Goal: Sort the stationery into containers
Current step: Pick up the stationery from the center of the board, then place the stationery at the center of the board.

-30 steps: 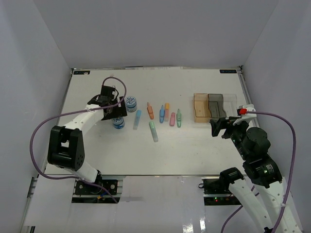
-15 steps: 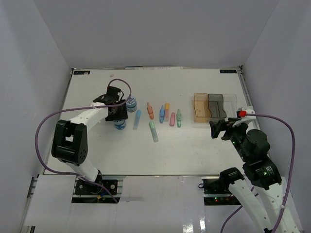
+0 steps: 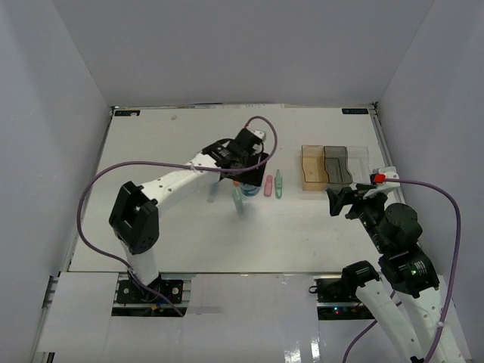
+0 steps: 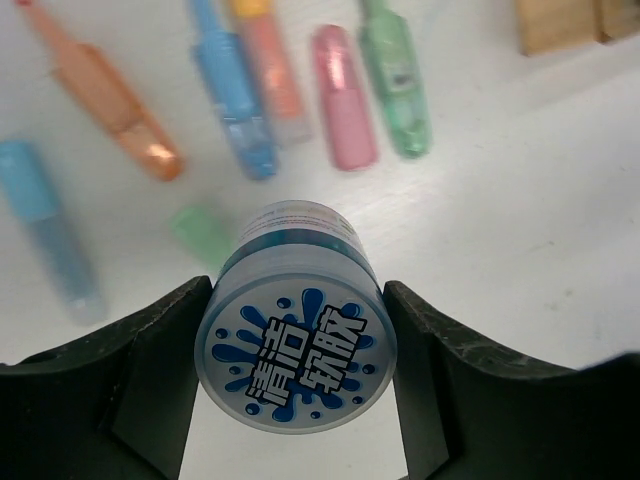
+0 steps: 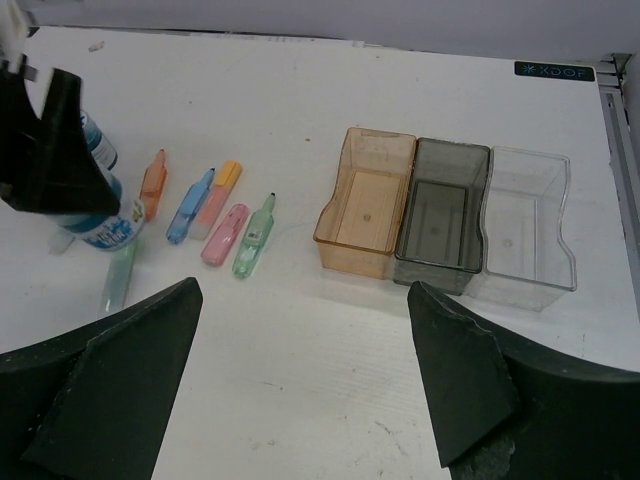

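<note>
Swung across from the table's left side, the left gripper [image 3: 244,180] is now gripping a patterned tub [image 4: 296,345] between partly closed jaws, hovering over the markers [image 4: 343,100]; the amber bin [image 4: 560,25] is lying ahead and rightward, nearer the wide-open, empty right gripper [image 5: 300,300]

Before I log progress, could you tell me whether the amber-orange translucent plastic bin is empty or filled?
Empty: the right wrist view looks into the amber-orange translucent plastic bin and shows only its bare floor.
</note>
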